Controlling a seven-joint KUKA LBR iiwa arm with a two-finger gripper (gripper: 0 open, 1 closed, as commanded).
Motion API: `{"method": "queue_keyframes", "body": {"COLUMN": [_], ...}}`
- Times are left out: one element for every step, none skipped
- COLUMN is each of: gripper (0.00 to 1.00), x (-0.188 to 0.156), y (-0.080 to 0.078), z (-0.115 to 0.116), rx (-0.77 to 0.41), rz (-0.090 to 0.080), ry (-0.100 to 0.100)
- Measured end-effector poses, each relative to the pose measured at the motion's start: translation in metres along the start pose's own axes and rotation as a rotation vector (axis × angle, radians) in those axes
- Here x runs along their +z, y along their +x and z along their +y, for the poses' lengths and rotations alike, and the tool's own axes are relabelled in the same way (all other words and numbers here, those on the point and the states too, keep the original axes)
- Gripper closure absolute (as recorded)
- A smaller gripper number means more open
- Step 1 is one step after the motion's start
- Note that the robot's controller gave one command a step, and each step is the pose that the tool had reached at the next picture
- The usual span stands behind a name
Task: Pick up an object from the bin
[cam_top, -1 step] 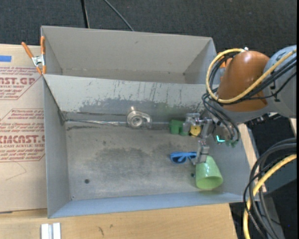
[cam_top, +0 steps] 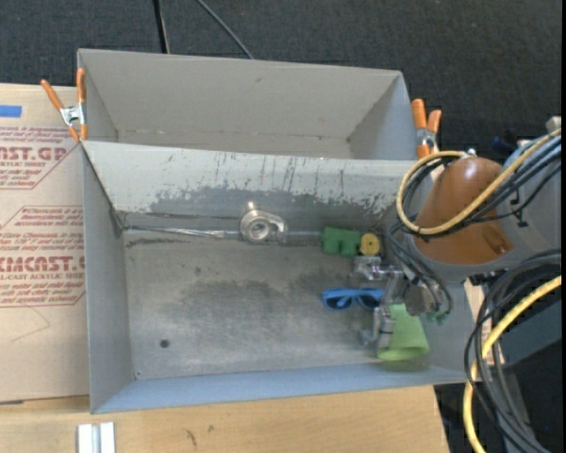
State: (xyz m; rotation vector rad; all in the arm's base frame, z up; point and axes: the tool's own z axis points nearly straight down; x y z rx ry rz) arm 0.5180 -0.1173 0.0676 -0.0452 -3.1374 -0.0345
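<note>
The gripper [cam_top: 378, 300] hangs at about four o'clock on the floor of the bin [cam_top: 170, 347], its claw spread open with the right end of one blue curved plastic piece [cam_top: 347, 297] reaching into the gap, ungripped. Five loose things lie here, one of each: that blue piece, a pale green cup [cam_top: 405, 341] at the gripper's five o'clock, a green block [cam_top: 338, 241] and a yellow knob [cam_top: 369, 244] at its eleven, and a silver metal ring [cam_top: 259, 226] at its ten.

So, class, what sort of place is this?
Probably a robotics lab's grasping test rig: a cabled robot arm reaches into a grey metal bin holding a few small loose things, like a green block.
</note>
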Motion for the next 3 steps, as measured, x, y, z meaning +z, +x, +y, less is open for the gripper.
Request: {"method": "queue_keyframes", "body": {"gripper": [1.00, 1.00, 1.00], "x": [-0.002, -0.002, -0.157], "y": [0.000, -0.029, -0.010], "z": [-0.003, 0.020, 0.028], "rx": [-0.012, -0.654, -0.686], "rz": [-0.002, 0.001, -0.005], "ry": [0.010, 0.021, 0.026]}}
